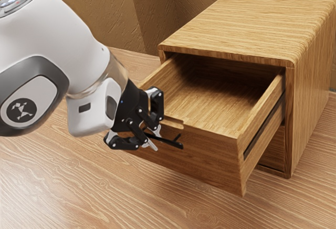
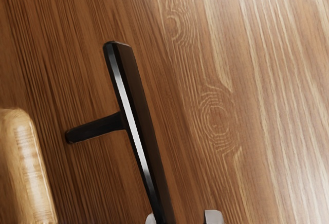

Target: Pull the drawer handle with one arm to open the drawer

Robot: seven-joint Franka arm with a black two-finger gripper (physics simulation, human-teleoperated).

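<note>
White rounded arm [image 1: 52,55], grey joint caps, ends in a black claw [image 1: 152,134].

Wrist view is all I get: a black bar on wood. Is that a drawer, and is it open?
Observer: Yes. The bar is the handle of a drawer, which stands well out of its wooden cabinet.
Visitor: Anything inside it?
Observer: No, the part of its inside that I can see is bare wood.
Visitor: And where is the robot?
Observer: A white arm comes in from the exterior view's left, with its black claw at the handle's end on that side.
</note>
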